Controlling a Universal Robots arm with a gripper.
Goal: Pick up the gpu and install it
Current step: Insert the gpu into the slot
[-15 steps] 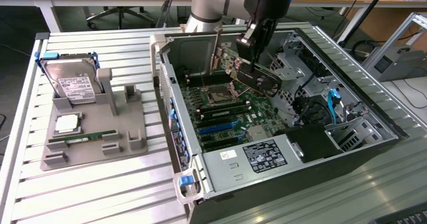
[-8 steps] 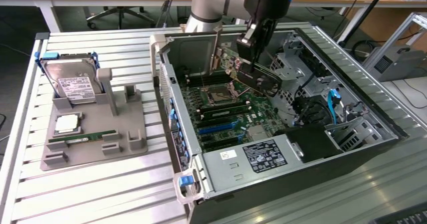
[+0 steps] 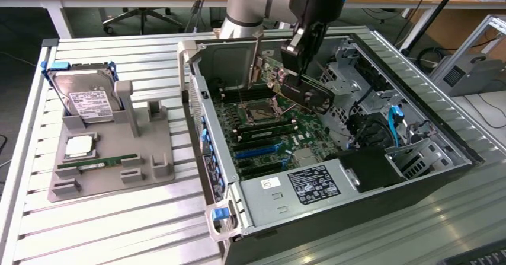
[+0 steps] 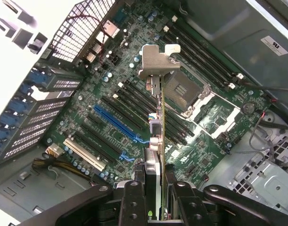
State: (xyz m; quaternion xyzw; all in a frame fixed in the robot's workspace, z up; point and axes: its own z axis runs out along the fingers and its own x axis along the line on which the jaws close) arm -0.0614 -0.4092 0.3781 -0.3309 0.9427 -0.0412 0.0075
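Note:
My gripper (image 3: 299, 69) hangs inside the open computer case (image 3: 442, 140), shut on the gpu (image 3: 294, 90). The gpu is a green card with a black cooler and a long silver end bracket (image 3: 255, 63) pointing toward the case's rear wall. In the wrist view I see the gpu (image 4: 155, 136) edge-on, clamped between my gripper's (image 4: 155, 193) two black fingers (image 4: 133, 200), its silver bracket (image 4: 158, 59) at the far end. It hovers above the motherboard (image 4: 214, 117), over the black slots beside the blue expansion slot (image 4: 118, 125), apart from the board.
A grey fixture (image 3: 150, 152) on the slatted table at the exterior view's left holds a hard drive (image 3: 87, 102), a processor (image 3: 79, 146) and a RAM stick (image 3: 99, 163). The CPU socket (image 3: 259, 112) and drive cages (image 3: 411, 152) lie inside the case.

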